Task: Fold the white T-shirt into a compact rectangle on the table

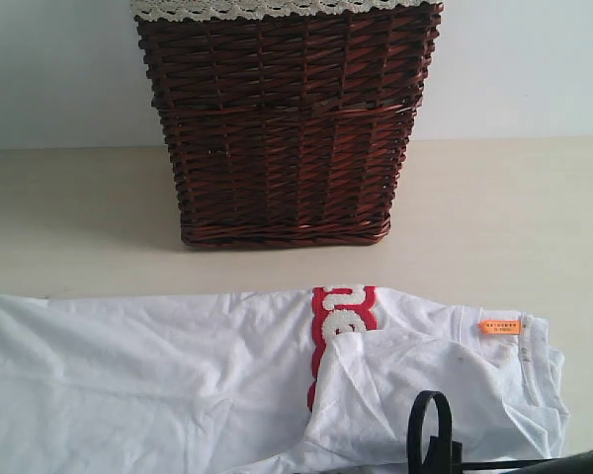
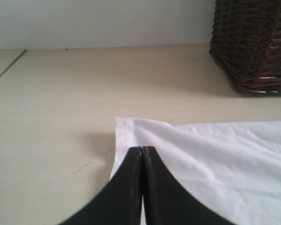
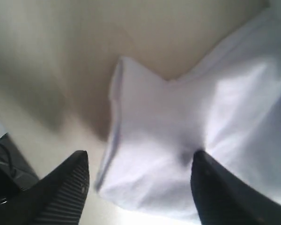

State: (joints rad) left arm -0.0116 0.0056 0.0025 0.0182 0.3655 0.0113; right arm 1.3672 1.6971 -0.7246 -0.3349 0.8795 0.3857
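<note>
The white T-shirt [image 1: 158, 385] lies spread along the near side of the table [image 1: 494, 217], its red band [image 1: 341, 311] near the middle and an orange tag [image 1: 500, 326] at the right. A flap is folded over on its right part. My left gripper [image 2: 143, 149] is shut, its tips over the shirt's hem corner [image 2: 126, 129]; whether cloth is pinched does not show. My right gripper [image 3: 140, 157] is open, and a sleeve of the shirt [image 3: 154, 140] lies between and below its fingers. Neither gripper's fingers show in the exterior view.
A dark brown wicker basket [image 1: 282, 128] with white lace trim stands at the back of the table against the white wall, also seen in the left wrist view [image 2: 257, 42]. A black cable loop [image 1: 430, 425] and part of the right arm [image 1: 573, 462] rise at the near right.
</note>
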